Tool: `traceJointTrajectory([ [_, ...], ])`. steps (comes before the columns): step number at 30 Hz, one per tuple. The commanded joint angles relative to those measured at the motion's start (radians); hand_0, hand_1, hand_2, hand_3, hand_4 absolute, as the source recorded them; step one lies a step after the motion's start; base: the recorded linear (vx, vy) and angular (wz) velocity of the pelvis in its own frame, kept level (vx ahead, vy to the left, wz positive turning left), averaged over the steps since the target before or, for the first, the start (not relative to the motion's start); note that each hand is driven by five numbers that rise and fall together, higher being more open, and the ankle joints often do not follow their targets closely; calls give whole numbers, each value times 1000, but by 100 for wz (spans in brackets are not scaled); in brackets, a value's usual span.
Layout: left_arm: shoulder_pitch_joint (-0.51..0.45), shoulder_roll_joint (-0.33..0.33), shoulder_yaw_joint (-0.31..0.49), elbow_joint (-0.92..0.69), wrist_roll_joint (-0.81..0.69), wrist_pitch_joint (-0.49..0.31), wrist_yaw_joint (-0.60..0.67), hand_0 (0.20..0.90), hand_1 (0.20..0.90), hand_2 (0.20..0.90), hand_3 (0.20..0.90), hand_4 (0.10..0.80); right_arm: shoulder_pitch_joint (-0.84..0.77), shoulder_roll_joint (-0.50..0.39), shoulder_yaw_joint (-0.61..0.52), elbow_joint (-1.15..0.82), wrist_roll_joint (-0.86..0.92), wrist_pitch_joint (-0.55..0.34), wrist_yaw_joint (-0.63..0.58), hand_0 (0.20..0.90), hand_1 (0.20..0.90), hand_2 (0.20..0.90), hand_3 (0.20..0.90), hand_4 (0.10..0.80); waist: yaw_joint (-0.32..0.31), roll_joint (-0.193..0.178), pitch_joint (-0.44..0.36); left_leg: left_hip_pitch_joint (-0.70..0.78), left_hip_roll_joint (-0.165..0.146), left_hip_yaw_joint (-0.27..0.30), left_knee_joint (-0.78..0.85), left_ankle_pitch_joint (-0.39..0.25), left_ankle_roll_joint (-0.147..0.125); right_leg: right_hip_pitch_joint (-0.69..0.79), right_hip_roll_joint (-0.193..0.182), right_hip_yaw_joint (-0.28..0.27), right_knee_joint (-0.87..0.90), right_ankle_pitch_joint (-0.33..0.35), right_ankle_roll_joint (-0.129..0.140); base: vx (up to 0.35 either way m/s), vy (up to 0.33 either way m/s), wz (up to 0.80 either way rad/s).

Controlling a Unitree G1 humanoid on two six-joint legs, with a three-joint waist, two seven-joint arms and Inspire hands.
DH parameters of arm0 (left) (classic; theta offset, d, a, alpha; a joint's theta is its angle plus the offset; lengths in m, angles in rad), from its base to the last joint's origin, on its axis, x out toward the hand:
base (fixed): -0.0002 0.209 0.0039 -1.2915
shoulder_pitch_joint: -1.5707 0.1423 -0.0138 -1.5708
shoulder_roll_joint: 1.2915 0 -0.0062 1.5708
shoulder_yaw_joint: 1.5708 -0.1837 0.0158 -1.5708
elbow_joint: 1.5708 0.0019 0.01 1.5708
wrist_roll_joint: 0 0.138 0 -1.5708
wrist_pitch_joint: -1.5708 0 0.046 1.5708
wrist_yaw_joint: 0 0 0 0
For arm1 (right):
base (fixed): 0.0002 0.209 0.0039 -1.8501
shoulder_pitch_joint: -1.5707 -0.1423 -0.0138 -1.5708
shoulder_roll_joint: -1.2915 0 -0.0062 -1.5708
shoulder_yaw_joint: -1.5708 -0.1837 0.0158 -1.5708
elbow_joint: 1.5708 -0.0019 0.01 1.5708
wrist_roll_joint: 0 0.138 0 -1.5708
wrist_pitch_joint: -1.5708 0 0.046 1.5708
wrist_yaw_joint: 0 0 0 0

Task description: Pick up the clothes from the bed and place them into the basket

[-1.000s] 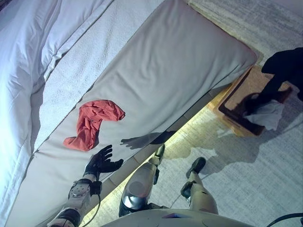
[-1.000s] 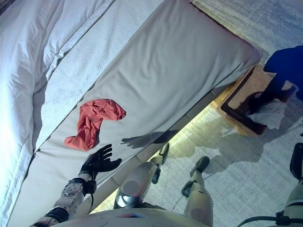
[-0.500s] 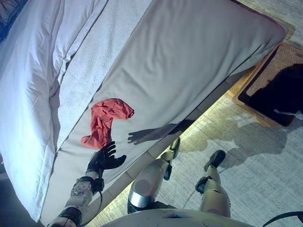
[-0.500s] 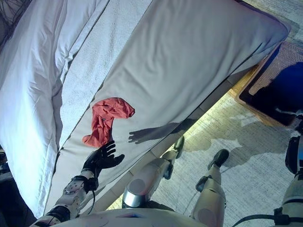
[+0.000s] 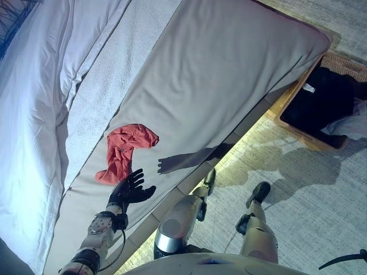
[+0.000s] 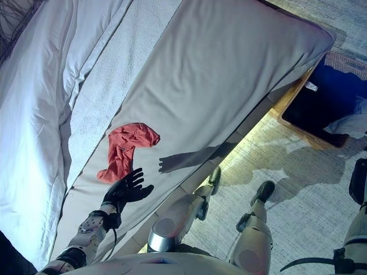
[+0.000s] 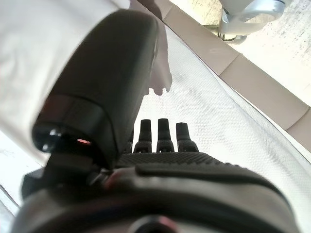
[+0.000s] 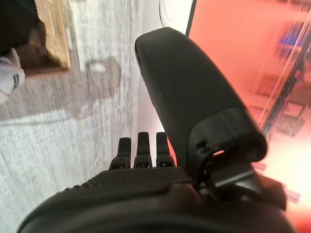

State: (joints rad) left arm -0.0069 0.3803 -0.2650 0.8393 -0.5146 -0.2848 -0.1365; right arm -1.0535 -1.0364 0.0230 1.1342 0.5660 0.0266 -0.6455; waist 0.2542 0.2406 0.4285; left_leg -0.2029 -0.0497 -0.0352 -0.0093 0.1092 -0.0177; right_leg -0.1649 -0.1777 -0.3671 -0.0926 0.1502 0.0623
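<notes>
A crumpled red garment (image 5: 123, 150) lies on the grey bedcover (image 5: 229, 74) near the bed's near edge. My left hand (image 5: 131, 189) hovers just short of the garment's lower end, open with its fingers spread and empty; the left wrist view shows its straight fingers (image 7: 159, 133) over the cover. The wicker basket (image 5: 295, 91) stands on the floor at the bed's far right corner, holding a dark garment (image 5: 321, 103) and a white cloth (image 5: 351, 126). My right hand (image 8: 146, 194) is open and empty over the carpet, with the basket (image 8: 51, 34) off to one side.
A white duvet (image 5: 34, 114) and a white textured blanket (image 5: 100, 86) cover the left part of the bed. A lit strip runs along the bed's base (image 5: 241, 134). Pale carpet (image 5: 309, 200) spreads to the right.
The camera has shifted. The dark garment that hung over the basket a second ago now lies inside it. My left hand stays open, slightly nearer the red garment.
</notes>
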Motion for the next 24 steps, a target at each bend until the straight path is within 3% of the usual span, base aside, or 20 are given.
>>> traceJointTrajectory([
  [1, 63, 40, 15, 28, -22, -33, -1, 900, 900, 900, 900, 800, 116, -40, 88, -180, -36, -77, 85, 900, 900, 900, 900, 800, 4, -57, -80, -13, 32, -63, -71, 30, -73, 16, -5, -28, 146, -148, 33, 0, 0, 0],
  [7, 70, 29, 85, 45, 18, -18, 0, 900, 900, 900, 900, 800, 408, 181, 25, -350, -35, -91, 247, 900, 900, 900, 900, 800, 20, -114, -120, 26, 56, -62, -66, 19, -76, 72, 16, -63, 148, -162, 16, 38, -72, -1],
  [13, 87, -15, 176, 103, 95, -11, 30, 900, 900, 900, 900, 800, 643, 467, 135, -536, -148, -125, 297, 900, 900, 900, 900, 800, 60, -186, -180, 89, 83, -49, -37, 2, -81, 186, 49, -112, 144, -181, -12, 201, -117, 29],
  [16, 91, -25, 174, 125, 187, -10, 42, 900, 900, 900, 900, 800, 719, 496, 174, -554, -219, -130, 311, 900, 900, 900, 900, 800, 63, -204, -200, 82, 66, 57, 51, -34, -68, 249, 39, -187, 153, -189, -17, 228, -68, 81],
  [17, 82, -24, 169, 132, 209, 1, 47, 900, 900, 900, 900, 800, 745, 505, 183, -555, -241, -131, 325, 900, 900, 900, 900, 800, 57, -209, -209, 83, 69, 154, 69, -57, -75, 292, 36, -222, 162, -218, -10, 212, -47, 110],
  [18, 71, -21, 161, 141, 235, 8, 48, 900, 900, 900, 900, 800, 765, 515, 189, -551, -258, -146, 334, 900, 900, 900, 900, 800, 49, -209, -219, 69, 77, 242, 81, -57, -67, 320, 29, -272, 176, -228, -6, 261, 6, 120],
  [19, 61, -20, 154, 154, 253, 14, 52, 900, 900, 900, 900, 800, 780, 527, 204, -544, -279, -164, 364, 900, 900, 900, 900, 800, 48, -209, -234, 52, 83, 292, 95, -55, -59, 341, 25, -302, 196, -245, -5, 206, 109, 159],
  [21, 56, -15, 158, 167, 261, 28, 59, 900, 900, 900, 900, 800, 764, 552, 247, -508, -318, -165, 422, 900, 900, 900, 900, 800, 55, -220, -263, 60, 63, 273, 97, -73, -34, 344, 21, -297, 229, -276, -3, 258, 141, 169],
  [22, 52, -15, 162, 165, 283, 34, 79, 900, 900, 900, 900, 800, 753, 581, 289, -489, -310, -123, 557, 900, 900, 900, 900, 800, 61, -235, -283, 72, 38, 268, 104, -87, -9, 362, -2, -282, 276, -259, 18, 274, 135, 78],
  [24, 44, -6, 158, 137, 272, 52, 74, 900, 900, 900, 900, 800, 752, 607, 324, -476, -318, -111, 642, 900, 900, 900, 900, 800, 67, -257, -294, 88, 5, 261, 104, -104, 38, 363, -55, -259, 383, -173, 68, 251, 194, 59],
])
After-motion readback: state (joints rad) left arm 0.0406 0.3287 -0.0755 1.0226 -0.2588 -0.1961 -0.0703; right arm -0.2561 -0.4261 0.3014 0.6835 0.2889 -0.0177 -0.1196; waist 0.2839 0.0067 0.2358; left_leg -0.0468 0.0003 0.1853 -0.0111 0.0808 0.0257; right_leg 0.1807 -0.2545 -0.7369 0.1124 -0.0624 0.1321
